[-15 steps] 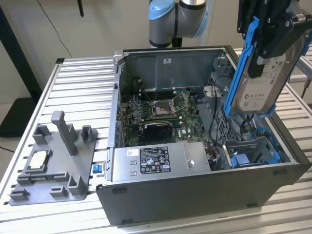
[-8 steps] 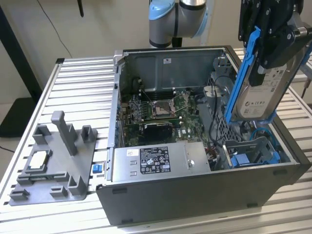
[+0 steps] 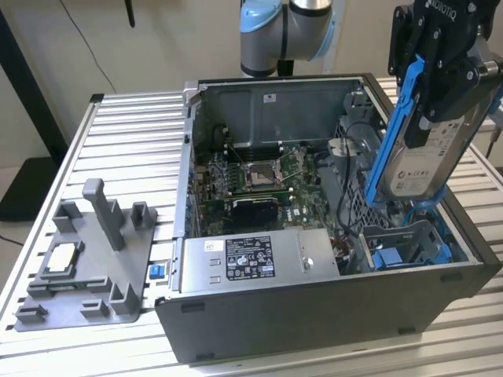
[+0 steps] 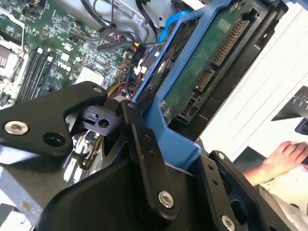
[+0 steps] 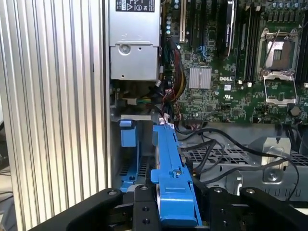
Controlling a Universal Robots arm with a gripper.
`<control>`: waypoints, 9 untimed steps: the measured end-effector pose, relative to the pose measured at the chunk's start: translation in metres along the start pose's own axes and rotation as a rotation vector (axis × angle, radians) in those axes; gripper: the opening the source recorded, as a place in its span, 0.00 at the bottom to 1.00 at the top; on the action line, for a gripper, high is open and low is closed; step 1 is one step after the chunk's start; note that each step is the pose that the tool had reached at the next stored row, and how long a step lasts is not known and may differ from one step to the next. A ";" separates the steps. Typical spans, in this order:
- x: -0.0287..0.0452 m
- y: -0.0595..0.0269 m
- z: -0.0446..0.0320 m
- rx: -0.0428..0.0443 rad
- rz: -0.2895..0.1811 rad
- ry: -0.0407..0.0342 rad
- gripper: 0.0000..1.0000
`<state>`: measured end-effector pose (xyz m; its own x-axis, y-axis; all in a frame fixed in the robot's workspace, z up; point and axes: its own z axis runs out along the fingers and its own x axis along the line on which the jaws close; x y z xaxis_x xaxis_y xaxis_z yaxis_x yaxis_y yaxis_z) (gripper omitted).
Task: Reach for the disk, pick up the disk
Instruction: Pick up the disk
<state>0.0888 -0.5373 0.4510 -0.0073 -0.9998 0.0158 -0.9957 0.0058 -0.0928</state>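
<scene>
I've got the disk clamped in my gripper, black fingers pinched on its blue frame, and it hangs on edge, tilted, above the right end of the open case in the exterior view. Its white label faces the camera there, and the low end sits just over the drive bay, where a second blue bracket lies. In the second wrist view the disk shows its green board underside and connector pins, with my gripper closed around the blue edge. In the first wrist view the frame's blue rail runs straight out from between my fingers.

Nearest in the exterior view, on the slatted table, a grey fixture sits at the left, holding a small square chip. Inside the case, the power supply lies along the near wall, the motherboard beyond it with its empty socket. Black cables loop between board and bay. At the far side, my arm's grey-and-blue joint rises behind the case. A person's hand rests off to the side in the second wrist view.
</scene>
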 end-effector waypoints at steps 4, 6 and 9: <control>0.0076 -0.0010 0.0018 -0.0027 0.001 -0.0053 0.00; 0.0078 -0.0010 0.0019 -0.0027 0.001 -0.0054 0.00; 0.0105 -0.0003 0.0032 -0.0023 0.001 -0.0168 0.00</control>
<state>0.0893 -0.5478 0.4480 -0.0067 -1.0000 -0.0011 -0.9959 0.0068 -0.0905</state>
